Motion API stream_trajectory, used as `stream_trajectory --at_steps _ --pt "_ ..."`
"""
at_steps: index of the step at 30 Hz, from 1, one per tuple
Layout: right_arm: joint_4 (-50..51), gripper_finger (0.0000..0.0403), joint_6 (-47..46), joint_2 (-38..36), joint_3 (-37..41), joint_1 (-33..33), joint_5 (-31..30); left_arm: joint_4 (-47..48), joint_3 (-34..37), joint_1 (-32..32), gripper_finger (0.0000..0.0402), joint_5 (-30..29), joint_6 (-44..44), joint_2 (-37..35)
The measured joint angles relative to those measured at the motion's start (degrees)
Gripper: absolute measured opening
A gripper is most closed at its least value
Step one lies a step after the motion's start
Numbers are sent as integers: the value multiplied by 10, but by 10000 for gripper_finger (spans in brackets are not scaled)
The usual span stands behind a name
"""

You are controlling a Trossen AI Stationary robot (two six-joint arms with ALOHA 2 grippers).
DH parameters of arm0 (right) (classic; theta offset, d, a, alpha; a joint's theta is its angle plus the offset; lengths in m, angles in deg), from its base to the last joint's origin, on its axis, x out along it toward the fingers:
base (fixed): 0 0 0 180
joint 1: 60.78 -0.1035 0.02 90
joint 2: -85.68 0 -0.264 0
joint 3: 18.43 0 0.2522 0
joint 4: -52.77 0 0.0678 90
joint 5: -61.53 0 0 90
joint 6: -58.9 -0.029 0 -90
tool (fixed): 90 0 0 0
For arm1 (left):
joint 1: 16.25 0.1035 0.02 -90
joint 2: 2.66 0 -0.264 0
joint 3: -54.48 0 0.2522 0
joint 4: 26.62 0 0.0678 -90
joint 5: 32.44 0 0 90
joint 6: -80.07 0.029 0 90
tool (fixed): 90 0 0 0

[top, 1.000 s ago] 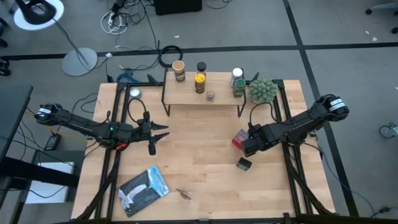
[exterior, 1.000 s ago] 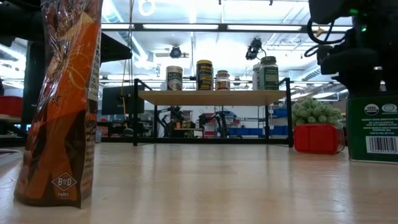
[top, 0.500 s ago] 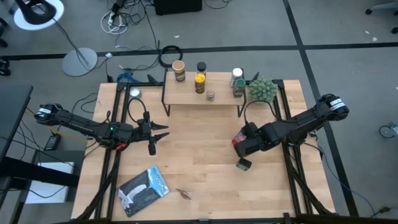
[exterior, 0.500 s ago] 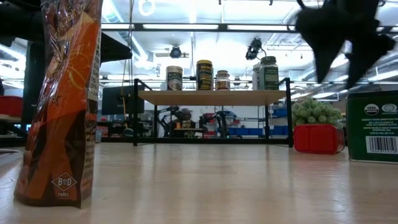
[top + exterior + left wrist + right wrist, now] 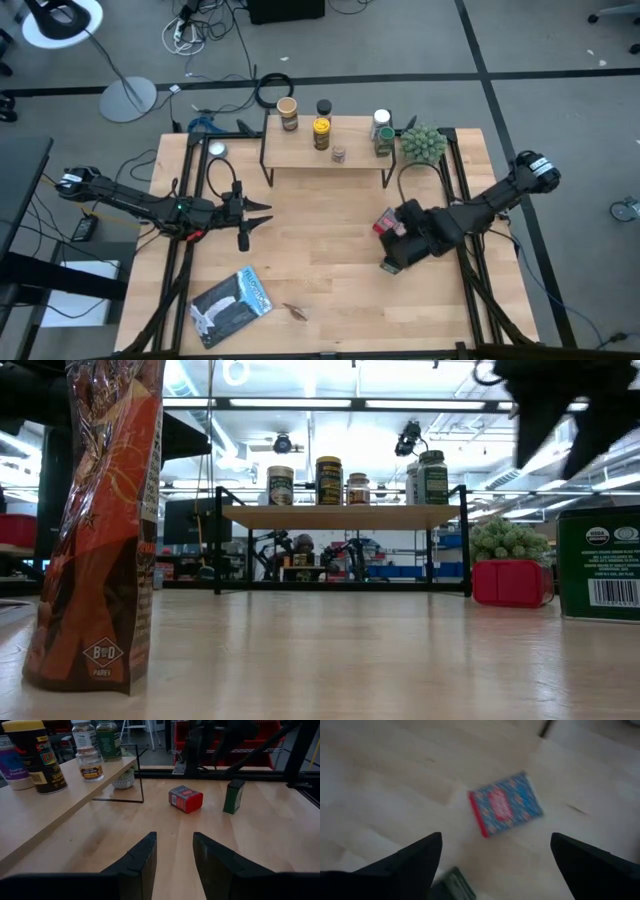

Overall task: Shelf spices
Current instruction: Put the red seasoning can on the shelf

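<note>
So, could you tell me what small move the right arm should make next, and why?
Probably lower the right gripper down toward the red tin. Its fingers are spread wide and it hovers near that tin, which lies toppled on the wooden tabletop beside the dark green tin, not yet on the light-wood shelf.

Both arms are dark, near black, built of slim tubular links joined by thicker cylindrical joints. The left arm [image 5: 140,205] carries a pale ring at its shoulder joint and a small green light with a red spot beside it near the wrist; a thin black cable loops above that wrist. The right arm [image 5: 490,205] has a white-banded shoulder joint and a bulkier, boxy wrist block. The left gripper's fingers [image 5: 140,865] are matte black, flat-faced wedges with bevelled edges.
</note>
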Motion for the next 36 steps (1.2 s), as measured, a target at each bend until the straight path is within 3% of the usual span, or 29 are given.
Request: stream_trajectory --at_steps 6,9,12,16,26,31,36 --pt "85 356 -191 0 0 -87 25 -1 0 0 131 0 0 0" --pt "53 349 -209 0 0 -120 46 -5 0 0 131 9 -3 0" --pt "28 345 -215 0 0 -136 26 -7 0 0 131 10 -4 0" --pt "31 337 -243 4 1 -111 18 -8 0 0 131 10 -4 0" --pt "30 316 -138 22 7 15 36 -28 0 0 131 45 -34 21" --pt "31 308 -63 22 7 57 55 -89 0 0 131 52 -32 73" --pt "33 301 -47 22 7 59 55 -126 -27 8 131 77 -31 151"
